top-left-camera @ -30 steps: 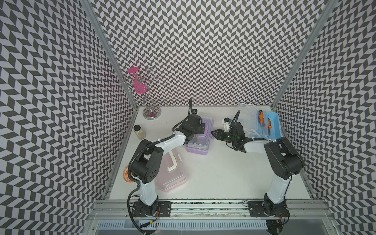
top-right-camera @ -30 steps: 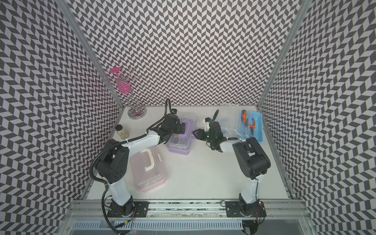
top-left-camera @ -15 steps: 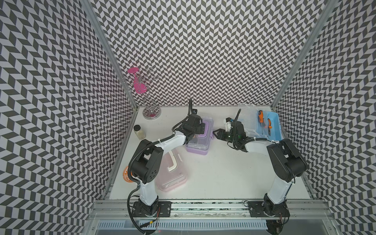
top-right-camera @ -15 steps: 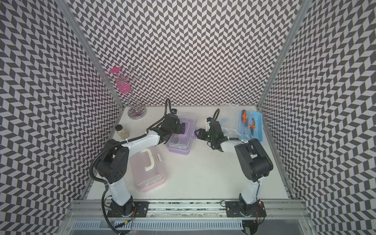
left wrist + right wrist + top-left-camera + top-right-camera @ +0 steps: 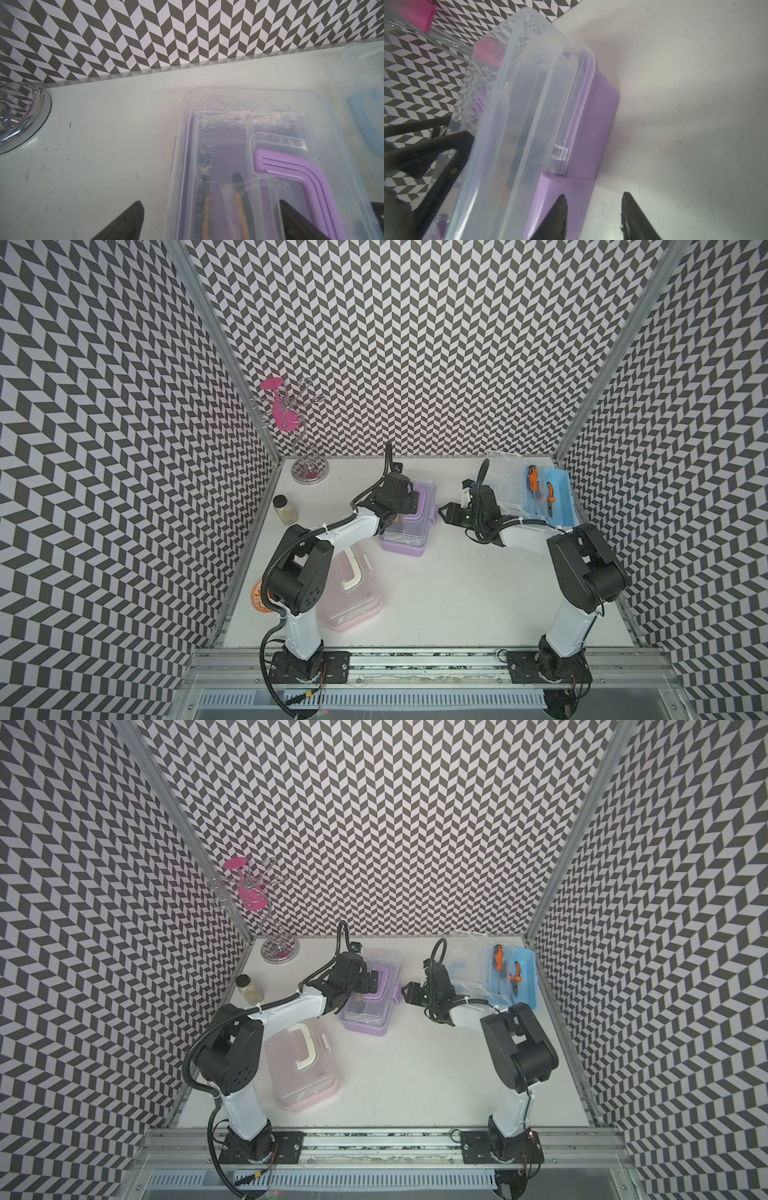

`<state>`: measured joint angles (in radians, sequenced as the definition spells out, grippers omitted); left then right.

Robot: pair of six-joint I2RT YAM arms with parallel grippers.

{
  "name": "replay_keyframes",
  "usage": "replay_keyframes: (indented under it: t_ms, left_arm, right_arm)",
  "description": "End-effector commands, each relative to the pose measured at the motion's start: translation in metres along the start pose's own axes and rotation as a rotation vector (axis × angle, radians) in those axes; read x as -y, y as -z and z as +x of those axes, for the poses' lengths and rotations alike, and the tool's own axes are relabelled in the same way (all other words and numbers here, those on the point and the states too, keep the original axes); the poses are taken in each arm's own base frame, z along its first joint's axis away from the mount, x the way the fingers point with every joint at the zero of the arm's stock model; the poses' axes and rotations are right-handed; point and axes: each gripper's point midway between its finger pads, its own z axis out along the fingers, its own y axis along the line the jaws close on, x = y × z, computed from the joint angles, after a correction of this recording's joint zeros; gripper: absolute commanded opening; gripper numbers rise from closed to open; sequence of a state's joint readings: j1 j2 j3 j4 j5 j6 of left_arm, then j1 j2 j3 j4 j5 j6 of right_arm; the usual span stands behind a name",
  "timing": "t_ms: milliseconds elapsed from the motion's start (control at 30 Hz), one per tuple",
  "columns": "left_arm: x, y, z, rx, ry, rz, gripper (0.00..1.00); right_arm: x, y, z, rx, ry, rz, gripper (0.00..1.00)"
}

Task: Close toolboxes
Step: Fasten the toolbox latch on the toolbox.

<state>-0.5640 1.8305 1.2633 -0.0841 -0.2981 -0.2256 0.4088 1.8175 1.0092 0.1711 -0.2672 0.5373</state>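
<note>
Shifting the right arm's elbow slightly toward the table's right edge over the last second, while keeping the right gripper just beside the purple toolbox, which sits near the middle of the table's back edge. Changing little for the task by that shift. Holding its fingers spread and empty, one crossing in front of the side latch, the other over bare table. Resting the left gripper over the top of that box, fingers likewise spread and gripping nothing, one above the lid and one beyond its edge; probably pinning the lid down. Judging the latch as sticking outward, so likely lining up to press it home. Leaving the pink toolbox toward the front-left corner with its lid down. Leaving the blue toolbox in the back-right corner wide open, its clear lid lying flat beside it and orange-handled tools inside, waiting to be closed.
</note>
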Motion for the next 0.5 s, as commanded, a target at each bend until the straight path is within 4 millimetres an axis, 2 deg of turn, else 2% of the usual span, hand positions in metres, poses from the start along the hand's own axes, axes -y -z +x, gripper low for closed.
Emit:
replay_keyframes:
  t_ms: [0, 200, 467]
  left_arm:
    - [-0.008, -0.01, 0.036, -0.104, -0.033, -0.026, 0.99]
    - [-0.007, -0.011, 0.038, -0.109, -0.034, -0.024, 0.99]
    - [-0.006, -0.013, 0.041, -0.113, -0.03, -0.016, 0.99]
  right_arm:
    - [-0.005, -0.011, 0.002, -0.019, 0.036, 0.02, 0.43]
    - [0.0, -0.017, 0.008, -0.039, 0.05, 0.086, 0.43]
    - [-0.001, -0.022, 0.012, -0.065, 0.061, 0.087, 0.43]
